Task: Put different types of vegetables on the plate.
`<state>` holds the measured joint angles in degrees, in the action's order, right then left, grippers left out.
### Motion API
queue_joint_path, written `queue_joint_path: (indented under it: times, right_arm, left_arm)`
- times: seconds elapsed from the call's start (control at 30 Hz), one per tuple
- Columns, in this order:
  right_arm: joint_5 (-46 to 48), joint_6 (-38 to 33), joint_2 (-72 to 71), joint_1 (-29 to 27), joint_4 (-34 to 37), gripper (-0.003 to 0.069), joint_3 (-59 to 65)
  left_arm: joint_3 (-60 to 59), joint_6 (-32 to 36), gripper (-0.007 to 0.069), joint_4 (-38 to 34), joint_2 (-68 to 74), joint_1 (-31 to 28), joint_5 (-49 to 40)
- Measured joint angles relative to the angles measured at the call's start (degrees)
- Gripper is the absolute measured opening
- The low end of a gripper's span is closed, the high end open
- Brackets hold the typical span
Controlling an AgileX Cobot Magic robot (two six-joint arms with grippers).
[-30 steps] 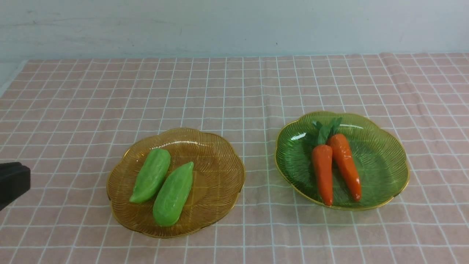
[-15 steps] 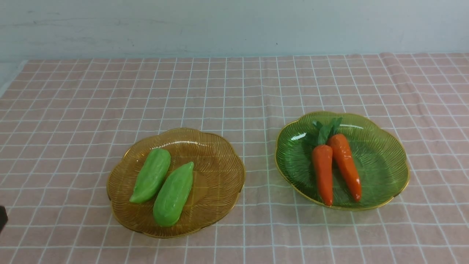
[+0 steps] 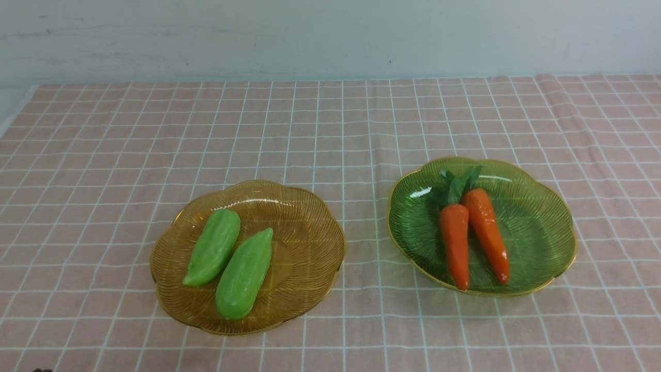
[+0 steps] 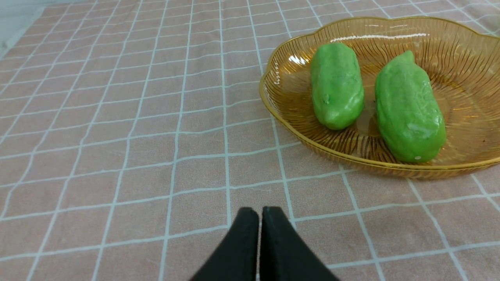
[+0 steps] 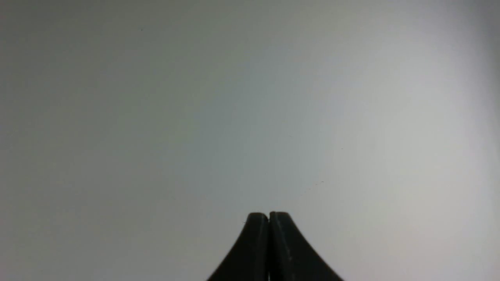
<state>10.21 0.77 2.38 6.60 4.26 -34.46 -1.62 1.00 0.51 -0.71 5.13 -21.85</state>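
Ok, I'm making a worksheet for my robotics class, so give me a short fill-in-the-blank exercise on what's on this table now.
1. The two green gourds lie on the ____ plate.
2. The green plate holds two ____.
3. The carrots' leafy tops point ____ the robot.
4. The left gripper has its jaws ____.

Missing words: amber; carrots; away from; shut

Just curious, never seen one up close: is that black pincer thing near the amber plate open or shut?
Shut. The left tool's two black fingers press together, nothing between them, above the cloth short of the amber plate.
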Motion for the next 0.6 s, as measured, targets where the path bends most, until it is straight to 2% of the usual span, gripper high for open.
queue_joint_path:
  times: [0.23,0.6]
  right_arm:
    - [6.9,-2.0,-0.8,-1.1,-6.1,-0.0015,2.7]
    - [10.1,-1.9,-2.6,-4.2,-8.5,-0.0015,33.7]
  left_arm:
    - [0.0,0.0,-0.0003,0.0,0.0,0.0,0.0]
    - [0.0,0.0,-0.0003,0.0,0.0,0.0,0.0]
